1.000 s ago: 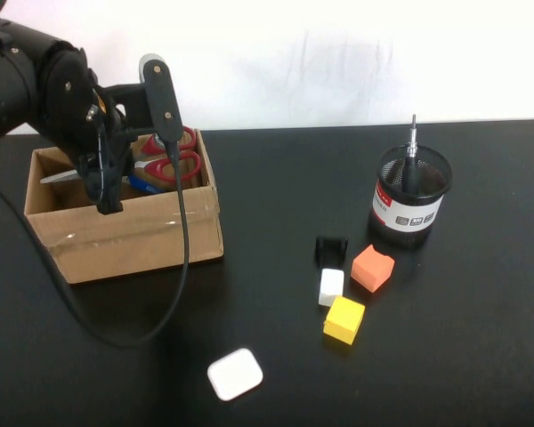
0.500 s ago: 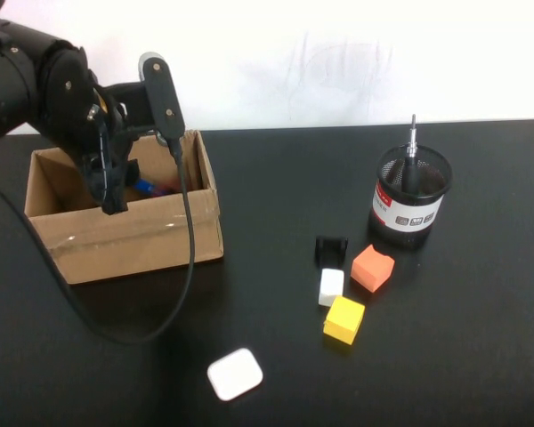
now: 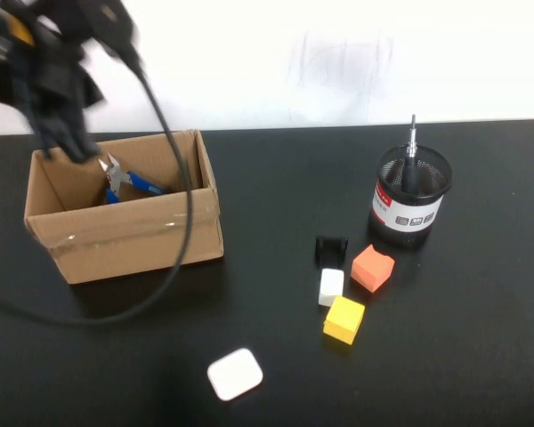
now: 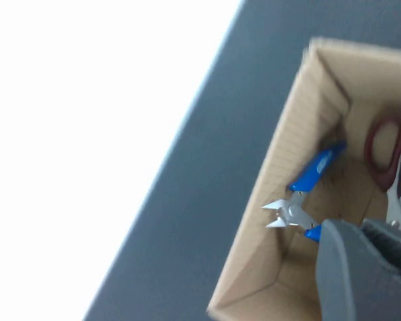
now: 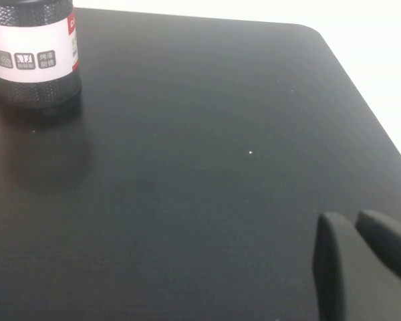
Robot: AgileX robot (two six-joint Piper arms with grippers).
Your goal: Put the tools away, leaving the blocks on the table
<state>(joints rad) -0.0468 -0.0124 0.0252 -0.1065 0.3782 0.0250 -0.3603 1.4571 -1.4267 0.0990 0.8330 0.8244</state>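
Above the cardboard box [image 3: 125, 227], the left claw [image 3: 67, 142] hangs pressed together; the right claw [image 5: 361, 264] likewise, low over the table [image 5: 187, 187]

The left gripper [image 3: 67, 142] above the cardboard box [image 3: 125, 236] is blurred, so its fingers are unclear. In the left wrist view the scissors [image 4: 387, 167] are cut off. The right gripper [image 5: 364, 267] shows only partly at the frame's edge.

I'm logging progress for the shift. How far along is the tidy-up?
Looks done: side cutters and scissors lie in the cardboard box, the screwdriver stands in the mesh cup. Orange, yellow and white blocks remain on the table. Left tool is above the box, empty; right tool hovers over the table.
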